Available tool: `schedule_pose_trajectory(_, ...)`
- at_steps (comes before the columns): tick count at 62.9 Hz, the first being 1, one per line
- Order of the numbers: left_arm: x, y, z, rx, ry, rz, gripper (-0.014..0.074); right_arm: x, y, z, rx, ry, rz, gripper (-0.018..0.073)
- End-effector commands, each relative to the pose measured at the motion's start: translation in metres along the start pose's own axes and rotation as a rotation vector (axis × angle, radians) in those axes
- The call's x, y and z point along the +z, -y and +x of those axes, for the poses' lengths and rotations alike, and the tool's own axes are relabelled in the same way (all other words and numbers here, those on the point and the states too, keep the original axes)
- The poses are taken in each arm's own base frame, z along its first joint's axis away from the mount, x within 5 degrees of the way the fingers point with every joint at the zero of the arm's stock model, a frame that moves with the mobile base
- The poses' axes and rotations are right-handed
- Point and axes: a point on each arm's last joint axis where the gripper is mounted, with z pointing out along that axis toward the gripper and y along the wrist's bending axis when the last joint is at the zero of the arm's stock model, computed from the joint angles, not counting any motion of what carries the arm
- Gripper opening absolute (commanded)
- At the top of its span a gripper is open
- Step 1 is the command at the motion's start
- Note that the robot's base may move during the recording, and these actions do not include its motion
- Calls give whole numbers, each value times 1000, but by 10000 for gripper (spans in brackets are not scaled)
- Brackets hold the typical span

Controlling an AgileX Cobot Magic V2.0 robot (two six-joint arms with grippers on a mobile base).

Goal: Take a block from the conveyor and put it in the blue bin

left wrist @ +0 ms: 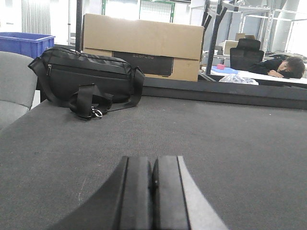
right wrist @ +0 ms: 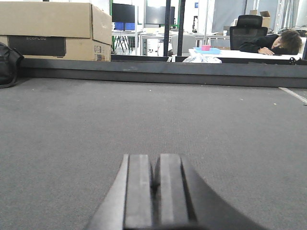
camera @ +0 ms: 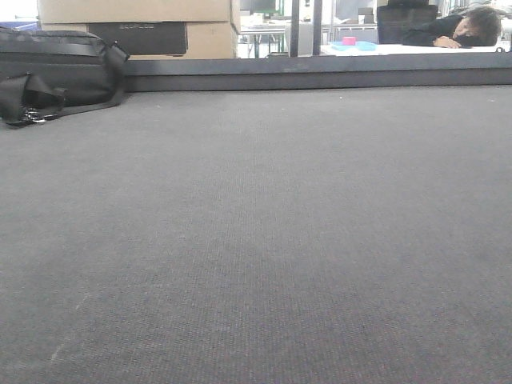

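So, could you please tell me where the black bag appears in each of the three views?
Front view: black bag at top left, lying on the conveyor.
Left wrist view: the bag sits upper left, strap trailing forward.
Right wrist view: only a sliver of the bag at the left edge.
Shared landmark: the cardboard box behind it, seen in all three.

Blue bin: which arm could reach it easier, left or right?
Left, probably: the blue bin shows best in the left wrist view, at its far left. Nothing to grab shows on the conveyor yet.
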Motion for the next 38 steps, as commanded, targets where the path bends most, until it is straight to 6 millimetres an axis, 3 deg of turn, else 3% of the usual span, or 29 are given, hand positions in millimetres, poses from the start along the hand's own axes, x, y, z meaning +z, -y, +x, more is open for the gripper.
schedule_pose_trajectory(1,0,0,-2,-6,19,3,-111,0,0,-3,-9,19,-2,-162)
schedule_pose_trajectory(38,0,0,-2,8,19,3,-111,0,0,-3,-9,19,-2,-162)
